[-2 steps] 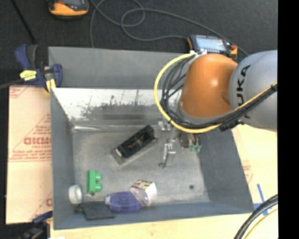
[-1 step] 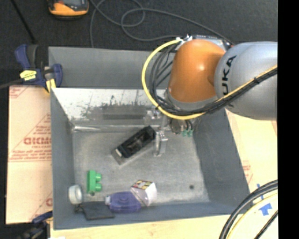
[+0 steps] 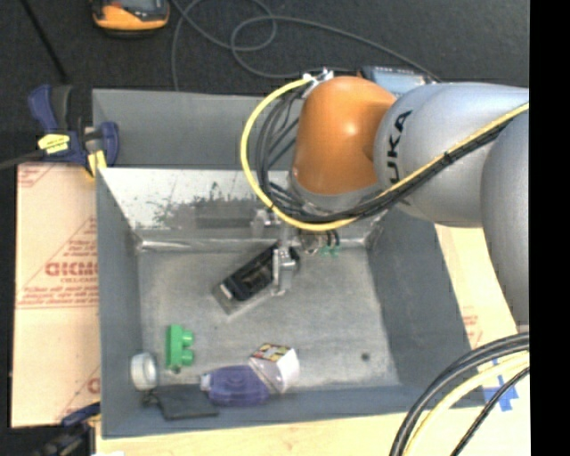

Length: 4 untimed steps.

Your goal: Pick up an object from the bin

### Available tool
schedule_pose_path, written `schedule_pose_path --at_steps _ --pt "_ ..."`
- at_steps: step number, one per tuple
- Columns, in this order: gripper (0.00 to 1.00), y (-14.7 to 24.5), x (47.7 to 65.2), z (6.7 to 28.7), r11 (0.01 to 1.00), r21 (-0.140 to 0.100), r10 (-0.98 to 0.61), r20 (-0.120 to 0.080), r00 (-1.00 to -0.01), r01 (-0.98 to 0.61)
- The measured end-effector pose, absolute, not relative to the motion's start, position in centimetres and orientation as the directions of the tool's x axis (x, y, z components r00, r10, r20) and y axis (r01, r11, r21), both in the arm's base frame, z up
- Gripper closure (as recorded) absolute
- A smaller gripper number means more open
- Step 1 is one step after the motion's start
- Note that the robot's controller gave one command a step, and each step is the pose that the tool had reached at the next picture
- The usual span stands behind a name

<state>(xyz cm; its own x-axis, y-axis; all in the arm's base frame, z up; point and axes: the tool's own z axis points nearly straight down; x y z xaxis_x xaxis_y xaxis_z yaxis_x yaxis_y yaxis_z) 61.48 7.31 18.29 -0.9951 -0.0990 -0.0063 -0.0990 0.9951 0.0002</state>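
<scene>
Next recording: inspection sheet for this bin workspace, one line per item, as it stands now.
Surface: grey metal bin, floor scuffed, far wall flecked with dark marks.
Job's things: black rectangular block, lying tilted mid-bin, beside the gripper.
Clutter: green plastic piece, silver round cap, purple rounded object, small white printed box and flat black piece, all by the near wall's left part.
Grippers: gripper low at the block's right end; grasp not readable.
Cables: yellow and black cables looped round the orange wrist cover; thin cable on the dark floor beyond the bin.
Surroundings: orange and black device beyond the far rim.
</scene>
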Motion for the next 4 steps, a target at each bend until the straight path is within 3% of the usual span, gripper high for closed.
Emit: schedule_pose_path --at_steps 1,2,4 --pt "0.00 7.8 60.9 13.3 1.000 0.002 -0.001 -0.006 -1.000 -0.001" --pt "1.00 9.6 63.4 9.3 0.999 0.002 -0.051 -0.004 -0.999 -0.051" --pt "1.00 9.6 63.4 9.4 0.999 0.002 -0.051 -0.004 -0.999 -0.051"
